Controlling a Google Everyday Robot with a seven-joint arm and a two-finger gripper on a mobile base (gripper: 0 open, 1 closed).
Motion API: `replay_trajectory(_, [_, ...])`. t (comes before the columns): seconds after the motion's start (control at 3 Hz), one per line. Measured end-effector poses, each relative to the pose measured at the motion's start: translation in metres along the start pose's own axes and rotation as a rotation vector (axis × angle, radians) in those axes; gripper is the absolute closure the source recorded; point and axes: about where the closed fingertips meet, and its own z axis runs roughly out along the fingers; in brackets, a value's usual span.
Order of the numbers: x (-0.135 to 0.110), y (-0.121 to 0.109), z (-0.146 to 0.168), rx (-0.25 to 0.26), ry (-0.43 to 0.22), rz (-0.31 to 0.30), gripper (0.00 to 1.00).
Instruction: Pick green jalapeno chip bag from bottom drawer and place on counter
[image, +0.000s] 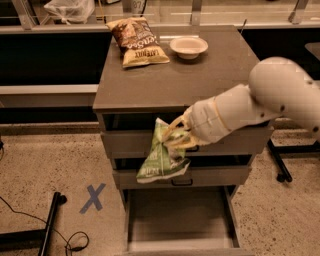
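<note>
Gripper: the gripper (176, 136) sat in front of the cabinet's face, just under the front edge of the counter (200, 85) and a little left of that edge's middle.
Grip: its fingers (172, 125) were clamped on the upper end of the green jalapeno chip bag (161, 161), pinching the foil between them.
Bag: it hung in the air, crumpled, below the counter's front edge and across the fronts of the two upper drawers. Its lower end slanted toward the front left corner. It touched neither the counter top nor the drawer floor beneath it.
Arm: the white arm (250, 107) reached in from the right, its rounded joint beside the front right corner (it covered part of the right edge).
Bottom drawer: the bottom drawer (177, 220) stood pulled out toward the camera, well below the hanging bag, its flat floor showing.
Middle drawer: the middle drawer (215, 175) carried a black handle (181, 182) just beside the bag's lower right tip.
Brown chip bag: a brown chip bag (137, 42) lay flat near the back left corner.
Bowl: a pale bowl (188, 46) stood upright by the back edge, near the brown bag but apart from it.
Floor: a blue tape cross (93, 198) lay out from the front left corner.
</note>
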Motion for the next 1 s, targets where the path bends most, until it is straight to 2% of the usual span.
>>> replay_trajectory(0.33, [0.009, -0.045, -0.061, 0.04, 0.028, 0.006, 1.0])
replay_trajectory(0.67, [0.017, -0.074, -0.089, 0.059, 0.054, 0.012, 1.0])
replay_trajectory(1.0, [0.043, -0.105, -0.107, 0.075, 0.117, 0.048, 1.0])
